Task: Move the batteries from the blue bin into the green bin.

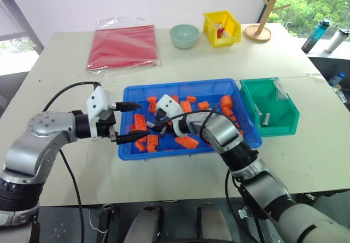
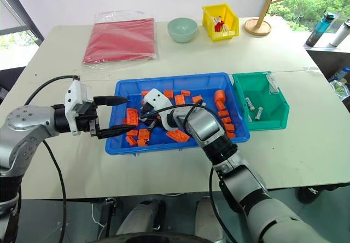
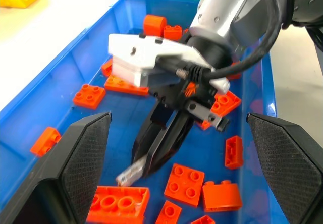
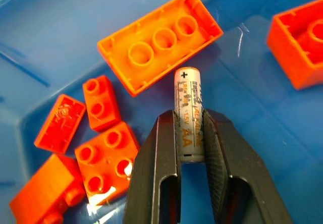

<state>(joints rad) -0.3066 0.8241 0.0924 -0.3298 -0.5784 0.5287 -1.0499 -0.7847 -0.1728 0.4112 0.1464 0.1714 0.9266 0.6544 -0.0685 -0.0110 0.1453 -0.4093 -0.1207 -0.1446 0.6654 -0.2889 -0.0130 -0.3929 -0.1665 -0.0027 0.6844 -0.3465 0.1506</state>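
Over the blue bin, right claw pinches a battery.

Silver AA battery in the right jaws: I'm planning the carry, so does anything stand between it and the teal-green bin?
Nothing tall: the silver AA battery must only clear orange toy bricks and the blue tray's rim before the teal-green bin.

Table w/ blue bin, green bin, yellow bin, bowl, red bag.
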